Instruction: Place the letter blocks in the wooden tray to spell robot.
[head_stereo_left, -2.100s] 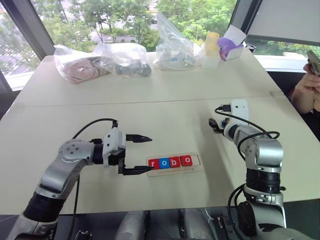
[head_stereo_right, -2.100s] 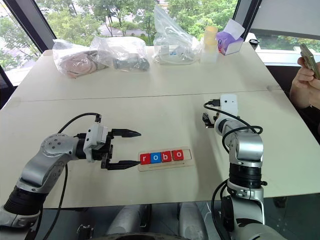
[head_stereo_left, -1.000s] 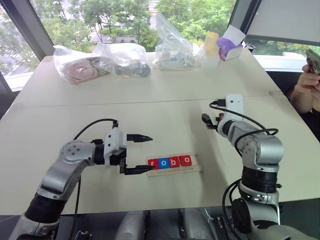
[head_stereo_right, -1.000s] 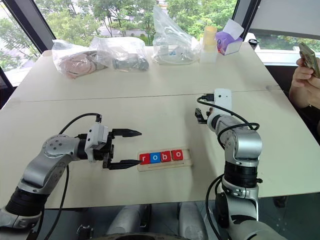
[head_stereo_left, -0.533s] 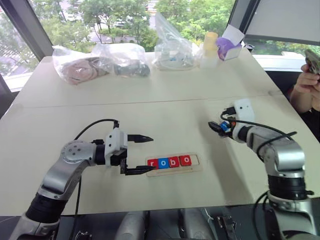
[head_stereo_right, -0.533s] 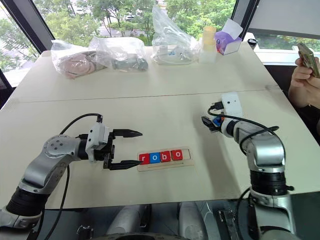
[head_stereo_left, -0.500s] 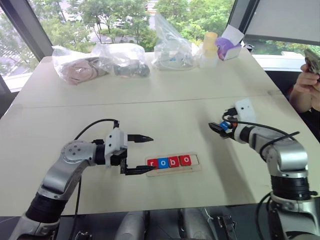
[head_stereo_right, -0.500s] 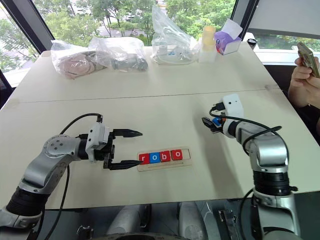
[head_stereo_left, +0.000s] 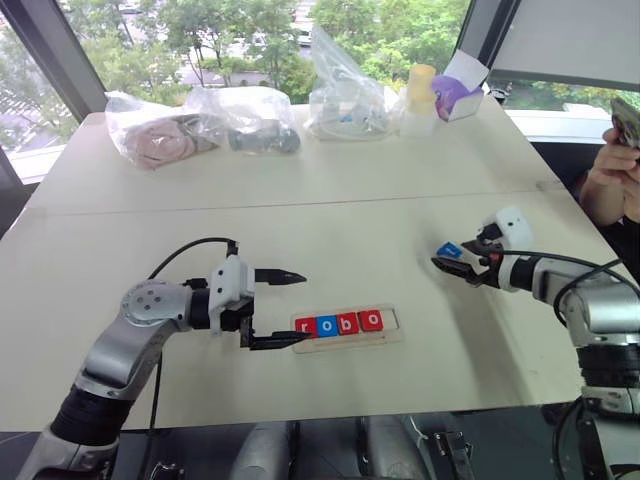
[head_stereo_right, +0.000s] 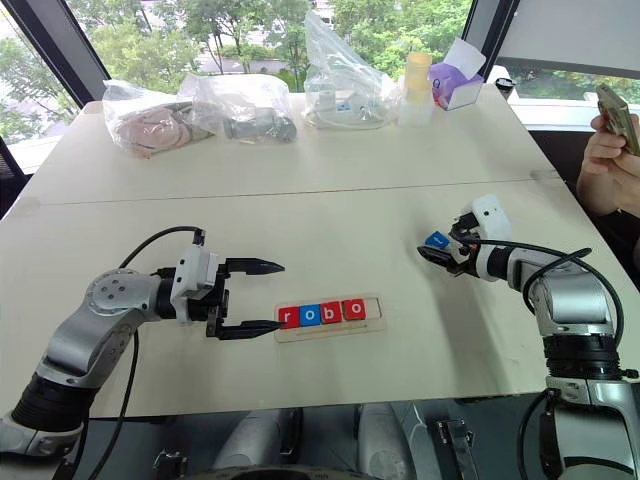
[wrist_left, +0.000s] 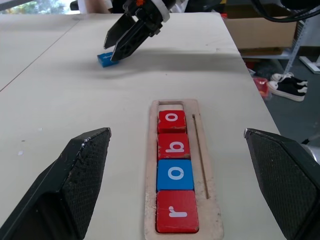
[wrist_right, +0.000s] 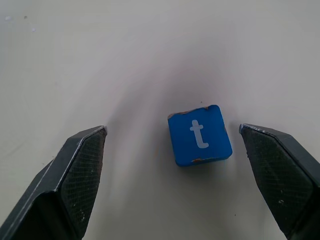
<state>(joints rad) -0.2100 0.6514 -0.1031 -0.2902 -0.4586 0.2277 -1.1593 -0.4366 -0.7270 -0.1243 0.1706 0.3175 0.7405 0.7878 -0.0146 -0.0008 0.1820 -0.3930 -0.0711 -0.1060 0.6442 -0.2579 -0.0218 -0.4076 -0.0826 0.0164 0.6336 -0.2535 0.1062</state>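
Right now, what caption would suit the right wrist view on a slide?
Open right gripper poised over the blue t block, which lies flat on the table between the fingers.

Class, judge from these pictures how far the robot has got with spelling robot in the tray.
Done: r, o, b, o sit in the wooden tray, the last slot empty. In hand: the open right gripper frames the blue t block, which lies on the table. Left: grasp it and place it last.
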